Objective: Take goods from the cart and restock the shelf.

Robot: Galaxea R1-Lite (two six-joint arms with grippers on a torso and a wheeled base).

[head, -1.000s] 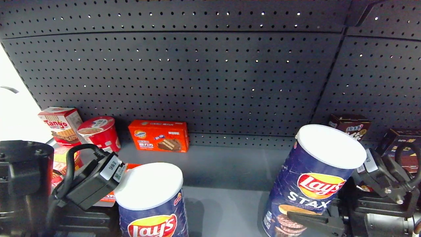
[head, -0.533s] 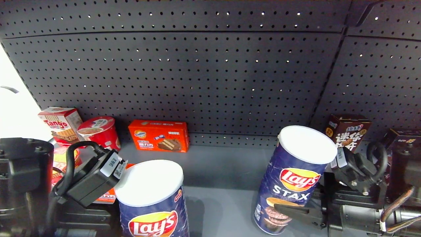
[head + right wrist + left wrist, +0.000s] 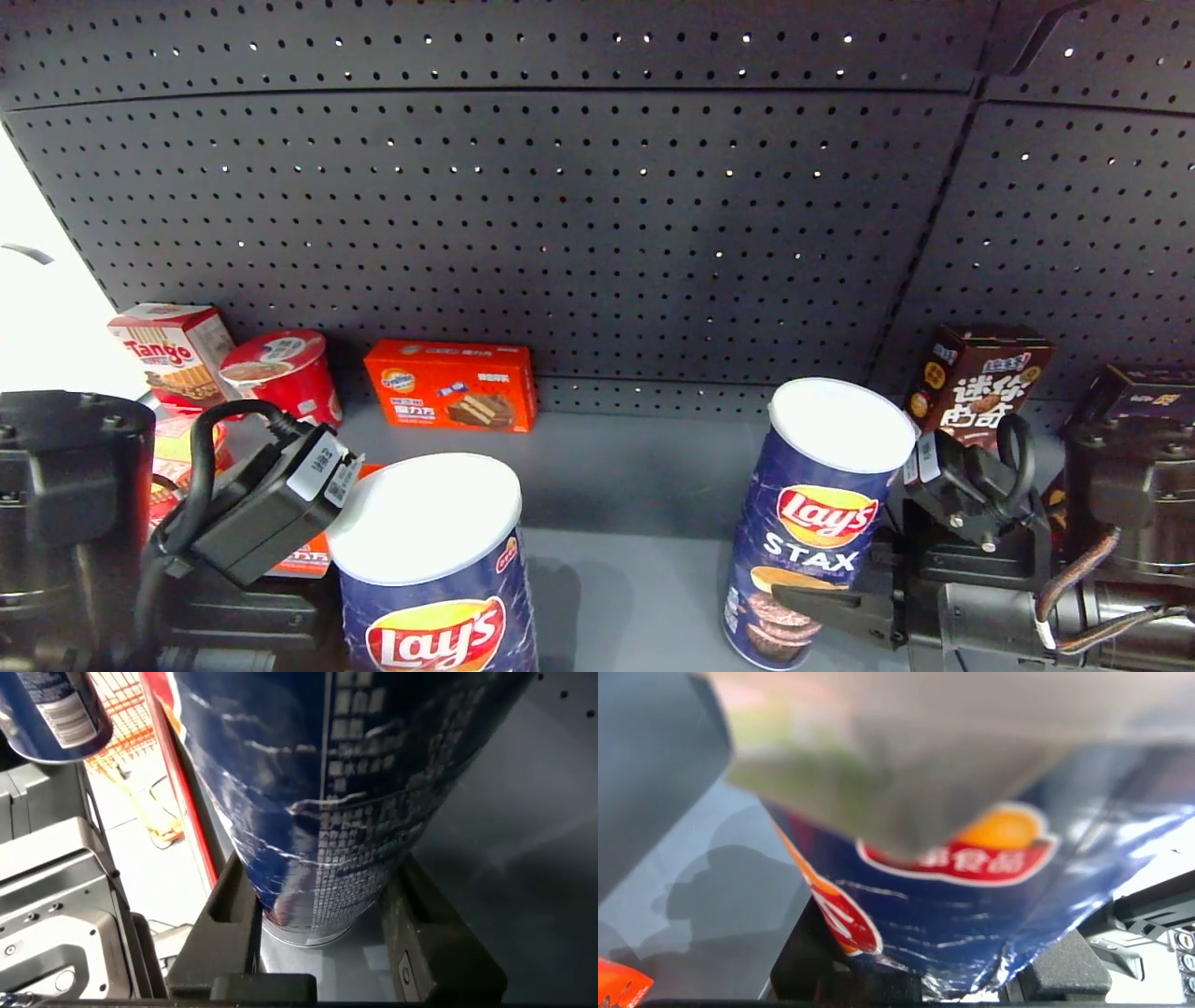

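Now | left gripper (image 3: 938,973) clamps left can (image 3: 429,569), base cut off | right gripper (image 3: 322,922) clamps right can (image 3: 826,523)

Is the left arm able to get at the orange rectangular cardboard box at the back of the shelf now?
Probably not: the left gripper is clamped on a blue white-lidded chip canister, so it has no free grip. The shelf in front of the orange box looks open.

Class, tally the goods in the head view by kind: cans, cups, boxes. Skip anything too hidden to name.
Cans: 2 (left can, right can)
Cups: 1 (red cup)
Boxes: 5 (red-white box, orange box, brown box, dark box, flat orange box)
Total: 8
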